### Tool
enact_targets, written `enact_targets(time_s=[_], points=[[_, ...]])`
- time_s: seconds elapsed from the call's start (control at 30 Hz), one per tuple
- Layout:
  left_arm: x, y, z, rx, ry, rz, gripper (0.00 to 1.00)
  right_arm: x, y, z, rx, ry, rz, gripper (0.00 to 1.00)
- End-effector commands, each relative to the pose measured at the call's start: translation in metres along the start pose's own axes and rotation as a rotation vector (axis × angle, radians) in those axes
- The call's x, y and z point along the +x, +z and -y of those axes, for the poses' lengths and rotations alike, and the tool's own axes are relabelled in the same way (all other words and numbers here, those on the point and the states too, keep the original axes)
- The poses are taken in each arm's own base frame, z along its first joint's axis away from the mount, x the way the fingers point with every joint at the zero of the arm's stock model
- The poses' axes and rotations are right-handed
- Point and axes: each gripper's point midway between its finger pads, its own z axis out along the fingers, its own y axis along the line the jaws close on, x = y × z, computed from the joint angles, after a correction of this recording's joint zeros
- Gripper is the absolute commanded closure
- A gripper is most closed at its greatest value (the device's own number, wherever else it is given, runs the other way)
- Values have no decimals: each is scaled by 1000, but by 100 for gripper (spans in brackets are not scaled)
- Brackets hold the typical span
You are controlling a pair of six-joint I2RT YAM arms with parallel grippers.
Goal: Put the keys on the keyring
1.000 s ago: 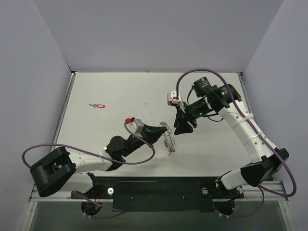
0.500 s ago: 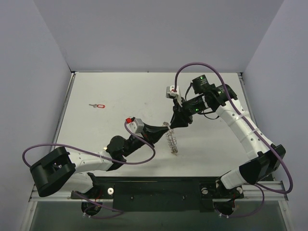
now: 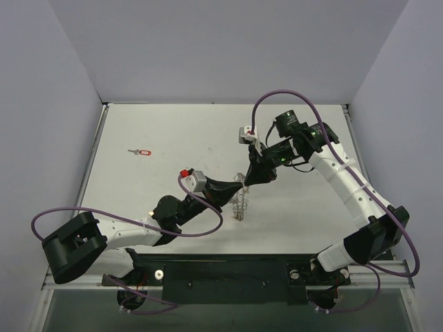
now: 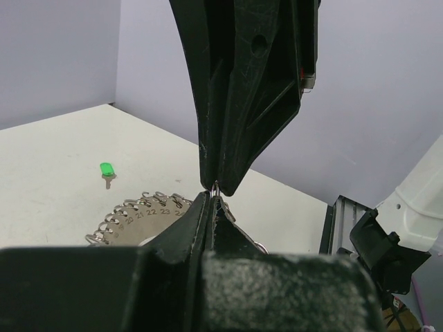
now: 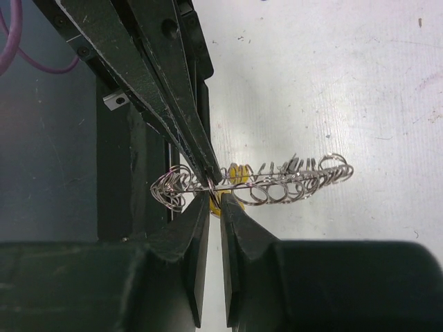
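The keyring (image 3: 240, 204), a silver wire hoop with small loops round its rim, hangs on edge at mid-table. My left gripper (image 3: 237, 188) is shut on its rim; in the left wrist view the closed tips (image 4: 212, 196) pinch the wire, with the numbered keyring (image 4: 138, 214) behind them. My right gripper (image 3: 250, 181) meets it tip to tip from the upper right. In the right wrist view its fingers (image 5: 214, 204) stand a narrow gap apart, closing on the keyring's wire, with a yellow key (image 5: 237, 174) just beyond. A red key (image 3: 143, 151) lies far left. A green key (image 4: 106, 169) lies on the table.
The left gripper's black fingers (image 5: 159, 90) fill the upper left of the right wrist view. Grey walls enclose the white table (image 3: 173, 131) on three sides. A metal rail (image 3: 228, 266) runs along the near edge by the arm bases.
My right gripper has moved slightly left until it meets the left gripper at the keyring. The keyring has swung from a tilt out to the right to hanging closer under the left gripper.
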Motion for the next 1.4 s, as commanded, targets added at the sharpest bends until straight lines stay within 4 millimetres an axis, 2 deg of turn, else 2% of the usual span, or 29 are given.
enact_targets(time_s=[0.0,0.17,0.27,0.37,0.63,0.77,1.0,1.03,1.13,1.17,1.2,1.23,1.27,1.3,1.33,1.37], points=[[-120,1,42,151,26,436,100,-3,2,-8,-66,0,24,92],[-121,1,42,148,25,439,100,0,2,-10,-69,-10,13,90],[-121,1,42,148,24,439,100,1,2,-11,-76,-15,9,92],[-121,1,43,150,24,440,100,1,3,-14,-93,-30,9,100],[-118,0,39,137,12,433,100,5,1,-25,-127,-74,-19,100],[-112,-1,37,129,-6,415,100,3,-6,-26,-105,-101,-30,100],[-86,-1,43,172,-63,300,99,6,-10,-9,-4,-49,-80,100],[-81,-3,44,180,-66,282,97,7,-10,-9,3,-46,-86,100],[-70,-8,46,186,-69,217,80,11,-12,-5,34,-46,-120,100],[-61,-9,42,174,-64,169,77,14,-14,-6,34,-59,-138,100],[-66,-11,43,173,-48,171,73,21,-14,-8,30,-59,-178,100],[-56,-12,38,154,-34,113,70,21,-16,-9,31,-83,-193,100],[-61,-14,40,156,-1,112,65,28,-15,-11,27,-84,-243,100],[-50,-15,34,131,9,41,62,28,-16,-13,28,-115,-263,100],[-55,-17,35,136,60,27,56,34,-18,-13,29,-111,-304,100],[-45,-17,30,118,109,-42,46,34,-19,-13,33,-134,-327,100]])
